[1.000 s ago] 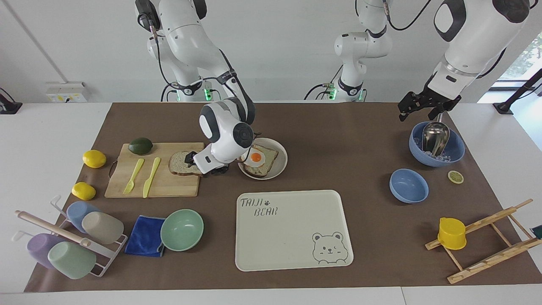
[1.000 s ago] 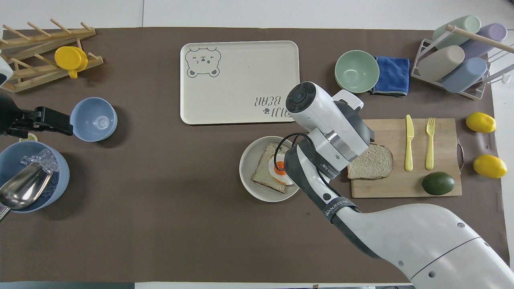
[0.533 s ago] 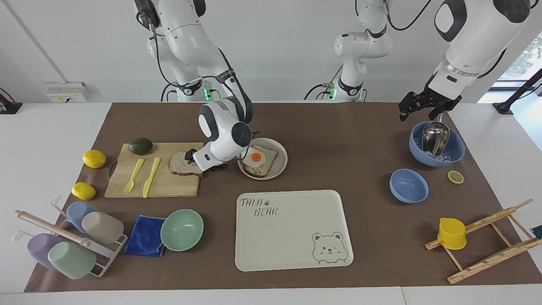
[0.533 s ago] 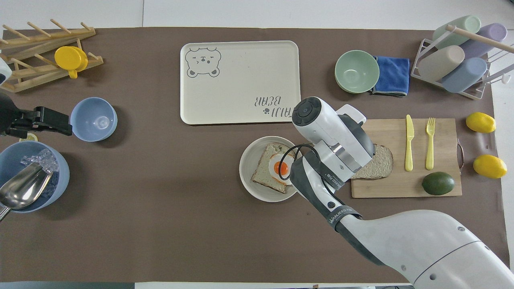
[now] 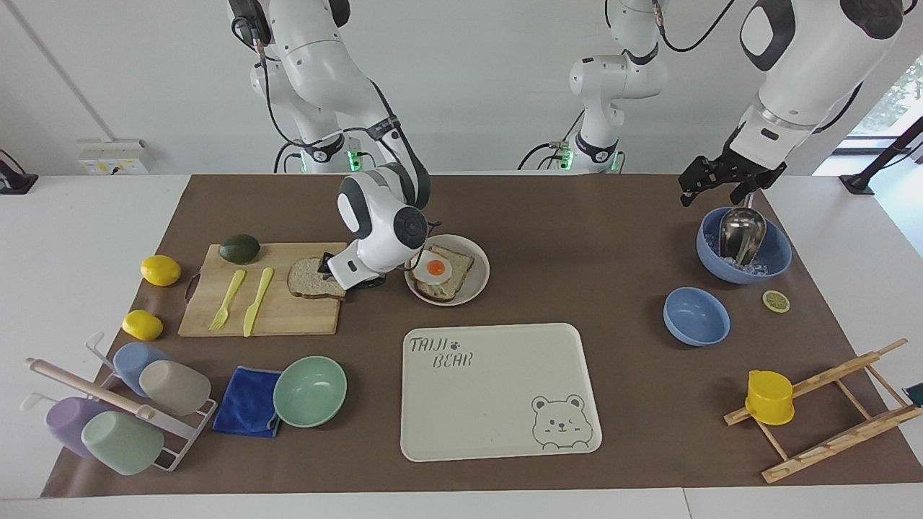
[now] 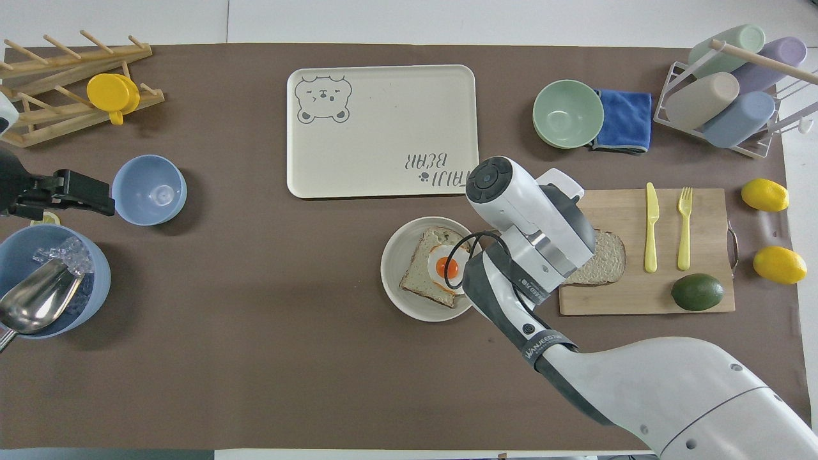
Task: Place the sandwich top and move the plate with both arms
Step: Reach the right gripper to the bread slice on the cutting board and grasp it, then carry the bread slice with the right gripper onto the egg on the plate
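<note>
Facing view: the right end effector [image 5: 333, 272] sits low at the edge of the sandwich top [image 5: 311, 278], which lies flat on the wooden cutting board [image 5: 288, 311] toward the right arm's end of the worktop [image 5: 577, 238]. The wrist hides its fingertips, so whether they are wide, narrow or gripping the slice cannot be told. Just beside the board stands the plate [image 5: 477, 287], bearing a toast slice with a fried egg [image 5: 436, 269]. The left end effector [image 5: 723, 180] hangs with its fingers spread wide over a blue bowl [image 5: 779, 249] that holds ice and a metal scoop [image 5: 740, 231] — it holds nothing and waits. A cream tray [image 5: 497, 404] with a bear drawing lies farther from the robots than the plate.

Overhead view: the right arm's wrist covers one end of the sandwich top [image 6: 606, 259]; the rest of the slice shows on the cutting board [image 6: 639, 297], beside a yellow knife [image 6: 651, 227], a fork [image 6: 685, 227] and an avocado [image 6: 697, 292]. The plate [image 6: 396, 281] lies between the board and the worktop's middle — nearer to the robots than the tray [image 6: 383, 128]. The left end effector [image 6: 83, 193] shows beside a smaller blue bowl [image 6: 149, 190].
</note>
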{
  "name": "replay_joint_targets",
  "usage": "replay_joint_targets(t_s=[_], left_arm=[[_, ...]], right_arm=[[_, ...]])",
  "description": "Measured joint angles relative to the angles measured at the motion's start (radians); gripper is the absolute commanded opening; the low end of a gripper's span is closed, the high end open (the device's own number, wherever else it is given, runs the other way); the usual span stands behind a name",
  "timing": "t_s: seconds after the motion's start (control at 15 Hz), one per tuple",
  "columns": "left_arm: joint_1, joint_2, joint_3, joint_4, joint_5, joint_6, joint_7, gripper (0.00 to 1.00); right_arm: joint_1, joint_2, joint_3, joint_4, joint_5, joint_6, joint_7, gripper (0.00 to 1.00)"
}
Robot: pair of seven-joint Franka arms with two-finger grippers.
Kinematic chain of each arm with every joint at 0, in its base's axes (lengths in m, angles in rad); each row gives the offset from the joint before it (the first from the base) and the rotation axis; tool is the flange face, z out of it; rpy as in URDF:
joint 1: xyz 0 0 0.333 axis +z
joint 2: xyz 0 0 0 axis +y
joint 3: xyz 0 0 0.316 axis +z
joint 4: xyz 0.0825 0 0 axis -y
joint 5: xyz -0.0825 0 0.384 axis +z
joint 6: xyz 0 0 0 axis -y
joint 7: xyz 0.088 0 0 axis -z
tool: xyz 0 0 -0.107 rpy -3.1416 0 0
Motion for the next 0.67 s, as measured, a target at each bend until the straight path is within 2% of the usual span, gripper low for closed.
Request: replay_joint_targets(t_s=[0.13,0.27,0.33,0.4,0.67], left_arm=[[0.000,0.000,0.000,0.000,0.000,0.000,0.000,1.00],[0.000,0.000,0.000,0.000,0.000,0.000,0.000,1.00],[0.000,0.000,0.000,0.000,0.000,0.000,0.000,1.00],[0.000,0.000,0.001,0.000,0.000,0.000,0.000,1.00],[0.000,0.000,0.002,0.000,0.000,0.000,0.000,1.00]], right_arm=[[0.000,-0.006,0.000,-0.008,0.000,0.000,0.000,0.37],[0.001,-0.008,0.000,-0.012,0.000,0.000,0.000,0.19],[0.001,-0.008,0.000,-0.012,0.000,0.000,0.000,0.06],[0.002,-0.012,0.001,-0.012,0.000,0.000,0.000,0.00],[0.000,-0.027,0.001,-0.008,0.000,-0.003,0.000,0.00]])
